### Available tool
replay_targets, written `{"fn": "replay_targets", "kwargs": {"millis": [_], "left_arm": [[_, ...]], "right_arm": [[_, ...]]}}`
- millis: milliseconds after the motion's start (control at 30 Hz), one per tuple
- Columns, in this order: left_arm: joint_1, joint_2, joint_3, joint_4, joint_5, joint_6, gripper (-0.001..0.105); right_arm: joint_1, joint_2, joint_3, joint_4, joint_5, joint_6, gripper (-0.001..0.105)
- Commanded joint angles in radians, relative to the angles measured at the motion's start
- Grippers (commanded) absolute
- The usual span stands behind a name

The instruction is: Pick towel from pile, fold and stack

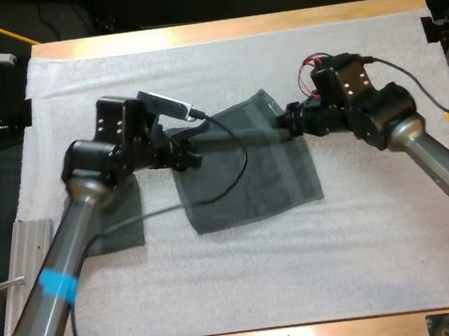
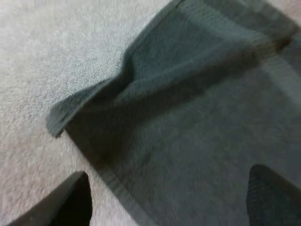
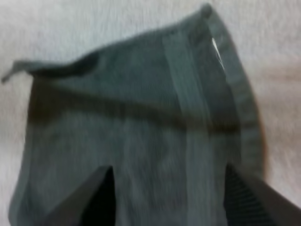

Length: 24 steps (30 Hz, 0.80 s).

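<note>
A dark grey-green towel [image 1: 245,170] lies spread on the middle of the white mat, with its far left corner curled up and a ridge across it. My left gripper [image 1: 193,155] hovers at the towel's left edge, and my right gripper [image 1: 283,123] is at its far right edge. In the left wrist view my gripper [image 2: 168,175] is open, its fingers [image 2: 75,197] apart above the towel [image 2: 188,108], whose folded corner lifts off the mat. In the right wrist view my gripper [image 3: 168,172] is open too, over the towel [image 3: 131,122] near its striped hem.
A second dark towel [image 1: 122,223] lies flat on the mat under my left arm. The white mat [image 1: 300,272] covers most of the wooden table [image 1: 234,29]. Metal brackets stand at the table's near left and right corners.
</note>
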Motion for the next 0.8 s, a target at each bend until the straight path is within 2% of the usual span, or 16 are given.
{"fn": "replay_targets", "kwargs": {"millis": [0,200,433,767], "left_arm": [[0.002,-0.040,-0.002,0.036,-0.008,-0.004,0.066],[0.002,-0.189,-0.002,0.122,0.000,-0.025,0.066],[0.002,-0.347,-0.002,0.177,0.024,-0.068,0.066],[0.002,-0.462,-0.002,0.298,0.024,-0.077,0.066]], "right_arm": [[-0.001,-0.032,-0.007,0.045,0.000,-0.033,0.051],[-0.001,-0.117,-0.007,0.160,0.000,-0.088,0.051],[-0.001,-0.224,-0.007,0.246,0.000,-0.089,0.051],[-0.001,-0.345,-0.007,0.343,0.000,-0.089,0.051]]}}
